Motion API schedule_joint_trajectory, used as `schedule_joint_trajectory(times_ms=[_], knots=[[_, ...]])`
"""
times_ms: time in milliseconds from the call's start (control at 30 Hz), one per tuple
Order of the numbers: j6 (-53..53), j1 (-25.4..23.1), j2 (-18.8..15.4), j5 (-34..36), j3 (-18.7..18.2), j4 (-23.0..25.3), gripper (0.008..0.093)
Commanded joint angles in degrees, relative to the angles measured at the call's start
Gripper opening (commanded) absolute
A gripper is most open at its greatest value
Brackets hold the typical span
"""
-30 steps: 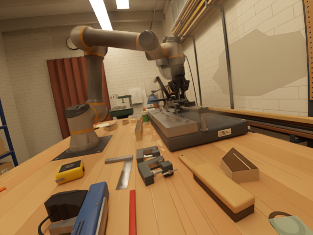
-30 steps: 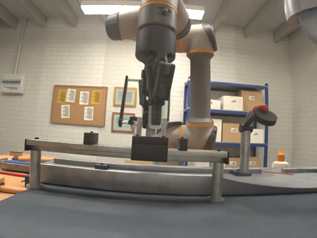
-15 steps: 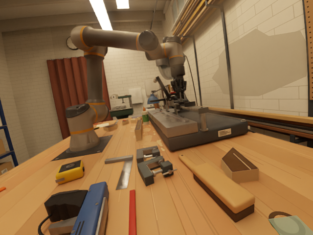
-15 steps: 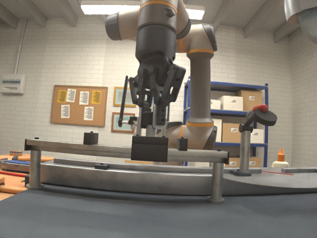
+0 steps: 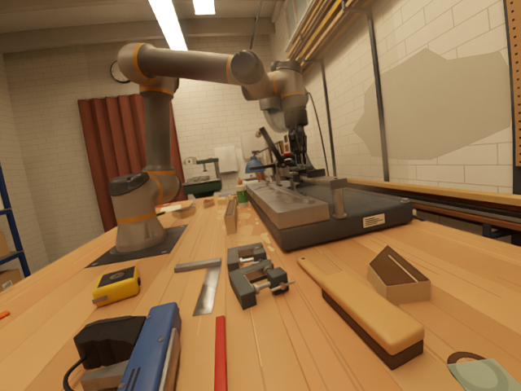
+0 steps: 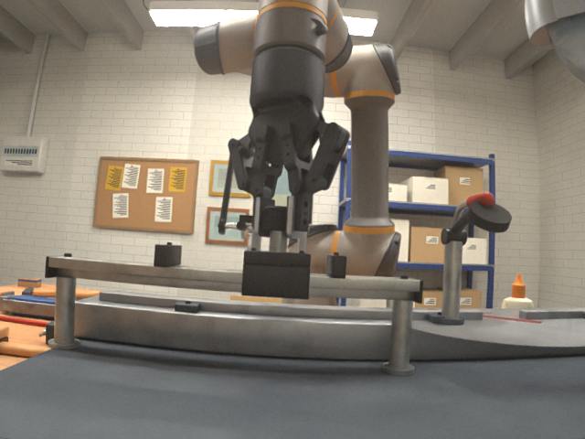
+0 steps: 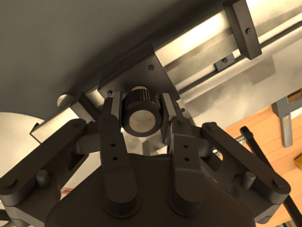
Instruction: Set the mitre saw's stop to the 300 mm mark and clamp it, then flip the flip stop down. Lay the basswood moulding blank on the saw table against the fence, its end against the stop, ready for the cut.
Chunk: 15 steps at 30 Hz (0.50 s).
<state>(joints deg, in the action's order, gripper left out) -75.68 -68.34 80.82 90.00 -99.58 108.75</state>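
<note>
I grip the black knurled clamp knob (image 7: 141,112) (image 6: 275,220) on top of the dark stop block (image 6: 276,273). My gripper (image 7: 141,106) (image 6: 279,218) (image 5: 297,162) points straight down and is closed around the knob. The stop block sits on the steel stop rail (image 6: 227,278) above the saw table, between two small black blocks (image 6: 167,254) (image 6: 336,265) on the rail. A thin black lever (image 6: 225,198) stands up just behind my fingers. The basswood moulding blank (image 5: 230,215) lies on the bench, left of the saw base.
The grey mitre saw base (image 5: 332,210) fills the far right of the bench, its red-tipped handle (image 6: 479,215) to one side. A tape measure (image 5: 116,285), square (image 5: 206,284), vise (image 5: 254,275), sanding block (image 5: 370,313), red pencil (image 5: 220,353) and glue bottle (image 5: 241,192) lie about the bench.
</note>
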Motion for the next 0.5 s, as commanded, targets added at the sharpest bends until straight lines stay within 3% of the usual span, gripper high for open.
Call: schedule_joint_trajectory(times_ms=[0, 467], knots=[[-0.51, 0.0, 0.04, 0.0, 0.03, 0.03, 0.008], [-5.42, 0.0, 0.04, 0.0, 0.03, 0.03, 0.008]])
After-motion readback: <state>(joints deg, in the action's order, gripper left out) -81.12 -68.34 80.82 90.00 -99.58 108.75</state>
